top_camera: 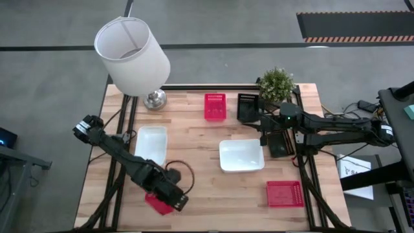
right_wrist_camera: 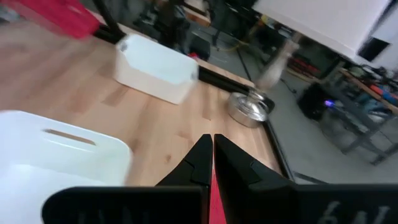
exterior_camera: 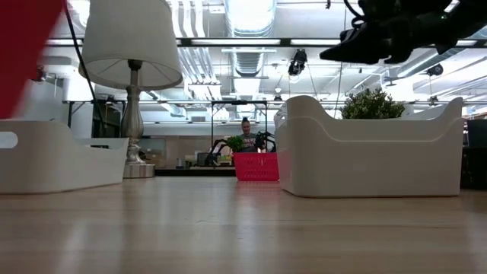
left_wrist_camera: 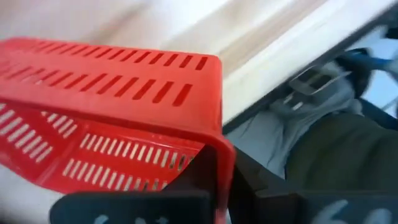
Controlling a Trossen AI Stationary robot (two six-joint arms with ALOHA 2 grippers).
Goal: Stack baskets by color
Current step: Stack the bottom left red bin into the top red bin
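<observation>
My left gripper [top_camera: 169,202] is shut on a red perforated basket [top_camera: 155,204] near the table's front left edge. The low view shows that basket [exterior_camera: 23,46] as a blur, high above the tabletop. A second red basket [top_camera: 215,107] and a black basket [top_camera: 248,107] rest on their bases at the far side. A third red one [top_camera: 284,193] sits near the front right. Two white baskets [top_camera: 151,144] [top_camera: 241,155] stand on the table between them. My right gripper [top_camera: 266,133] hovers shut and empty beside the right white basket. My left gripper pinches the red basket's side wall [left_wrist_camera: 219,134] at its rim, close to a corner. One finger [left_wrist_camera: 193,183] is inside the basket and the other [left_wrist_camera: 252,183] outside. The fingers come slanting down from above. The basket hangs tilted, lifted clear of the table.
A lamp with a white shade [top_camera: 132,55] stands at the far left corner and a potted plant [top_camera: 277,84] at the far right. Bare wood lies between the white baskets and along the front edge. A person [exterior_camera: 246,129] sits in the room far behind the table.
</observation>
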